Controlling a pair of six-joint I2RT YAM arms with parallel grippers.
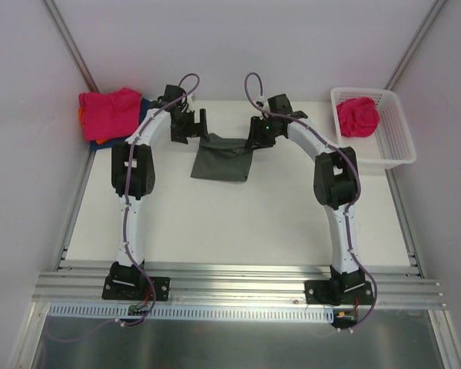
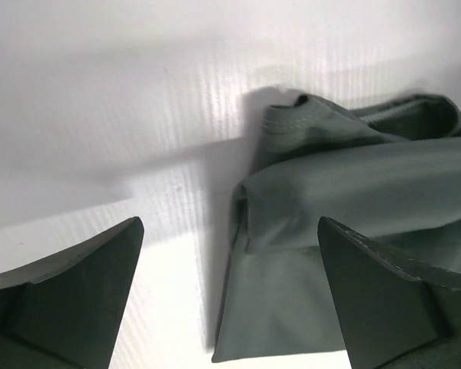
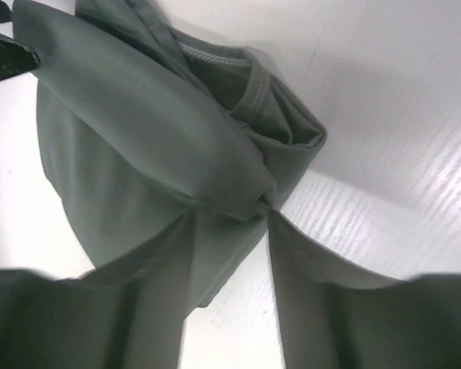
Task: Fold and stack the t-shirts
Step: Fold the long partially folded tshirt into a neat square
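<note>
Mid-table, grey tee (image 1: pixel 221 160) half-folded: R gripper (image 3: pixel 229 215) opens over it, L gripper (image 2: pixel 229 227) spread wide, empty; pink tee (image 1: pixel 358 117) waits in basket (image 1: pixel 392 157).

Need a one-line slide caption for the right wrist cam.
Right gripper opening over a bunched fold of the dark grey t-shirt on the white table.

Arms reach forward; left gripper (image 1: pixel 190 132) jaws apart — right gripper (image 1: pixel 259 138) jaws partly open.
</note>
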